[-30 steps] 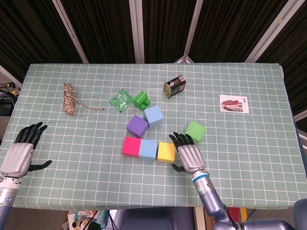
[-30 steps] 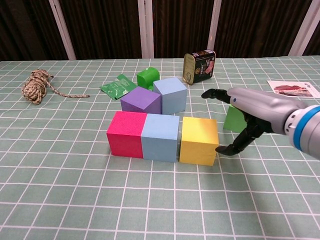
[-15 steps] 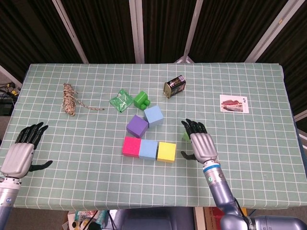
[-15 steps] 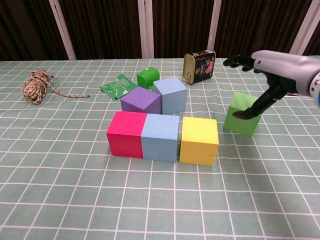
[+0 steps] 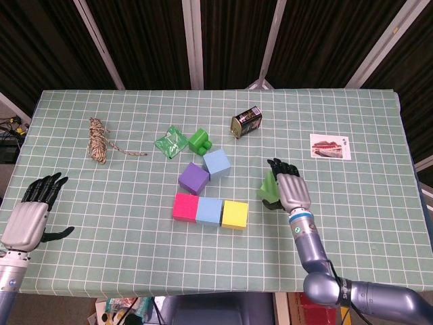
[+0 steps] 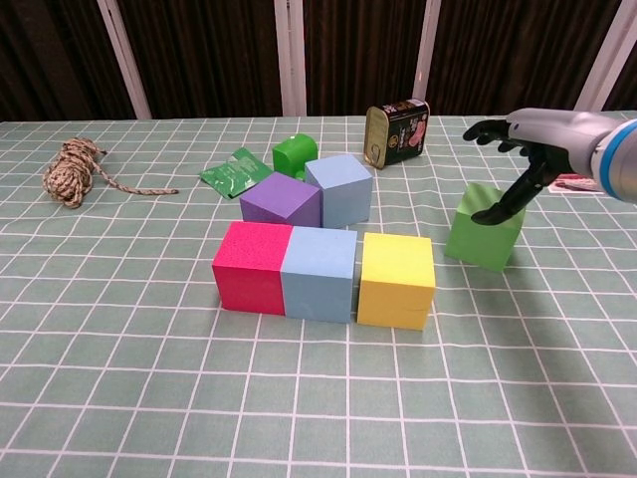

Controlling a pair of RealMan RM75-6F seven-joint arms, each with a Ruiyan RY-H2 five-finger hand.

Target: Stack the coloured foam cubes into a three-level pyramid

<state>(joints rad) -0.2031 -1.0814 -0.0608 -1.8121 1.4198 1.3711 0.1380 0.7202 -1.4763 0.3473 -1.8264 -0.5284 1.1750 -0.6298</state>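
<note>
Nearby: tin behind green cube; right hand spread above cube, thumb not touching.

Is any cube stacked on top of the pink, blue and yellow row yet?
No: the chest view shows the pink cube, blue cube and yellow cube in a row with bare tops.

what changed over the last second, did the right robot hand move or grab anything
The right robot hand moved from beside the yellow cube away and to its right, over the green cube; its thumb now hovers by the cube's near side, with no clear grip. The green cube, the three-cube row, the purple cube and the left robot hand stayed put.
</note>
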